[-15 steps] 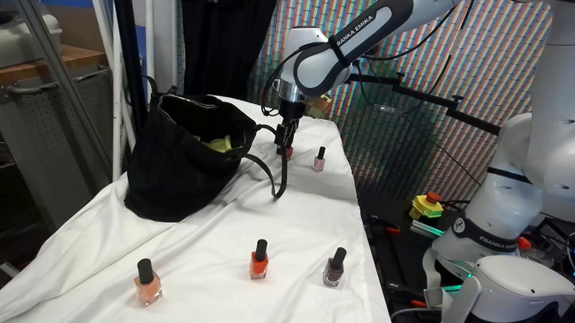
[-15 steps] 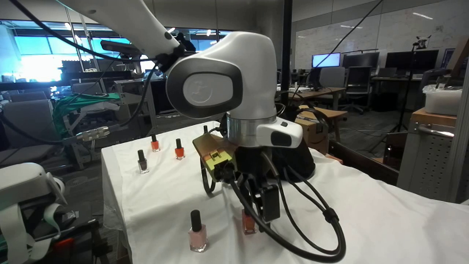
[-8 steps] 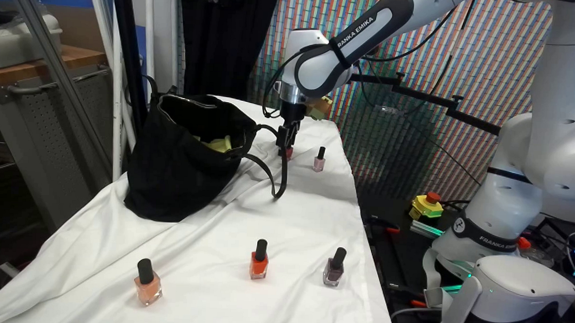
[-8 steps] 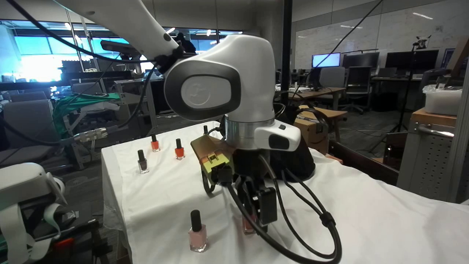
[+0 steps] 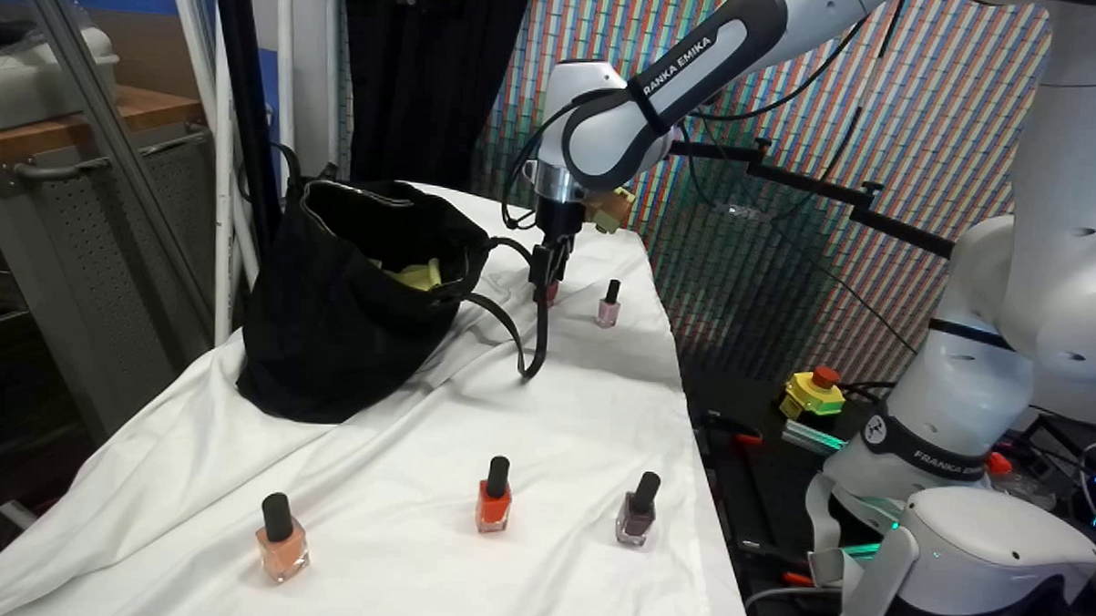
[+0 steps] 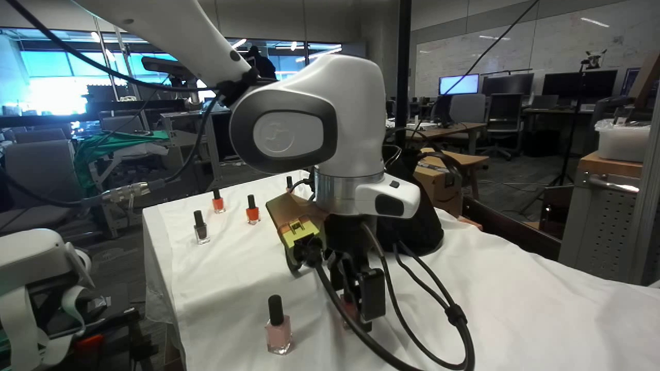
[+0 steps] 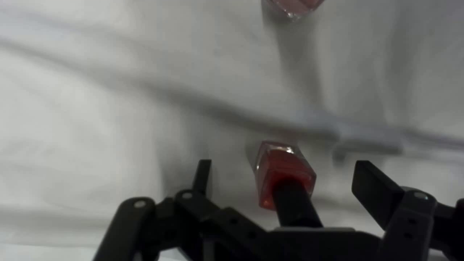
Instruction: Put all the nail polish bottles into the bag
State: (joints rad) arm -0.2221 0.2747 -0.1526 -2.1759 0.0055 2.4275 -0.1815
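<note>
Across the worktop (image 5: 590, 410): a white cloth (image 6: 515, 288) lies in creases before you and hangs over the robot-side edge.
Arm (image 5: 702, 63): reaches in over that edge, its wrist pointing down at the cloth.
Black bag (image 5: 346, 337): toward the opposite edge, mouth gaping up so that you see yellowish-green lining (image 5: 414, 276); one handle (image 5: 542, 335) loops out over the cloth.
Gripper (image 7: 284, 177): low over the worktop, its fingers (image 7: 378, 195) spread wide, with hold of nothing.
Red bottle (image 7: 284, 165): stands between those fingers, clear of both (its cap runs beneath the gripper body in your wrist view).
Pale pink bottle (image 6: 279, 335): upright near the red one, closer to the robot-side edge.
Peach bottle (image 5: 282, 549): toward the end away from your gripper, standing well in from the robot-side edge.
Dark grey bottle (image 5: 635, 519): upright at that end too, close to the robot-side edge.
Orange-red bottle (image 6: 252, 214): near the dark grey one, farther in from that edge.
Another orange-red bottle (image 6: 218, 204): closer than those two to the worktop's end edge, as you see it in an exterior view.
</note>
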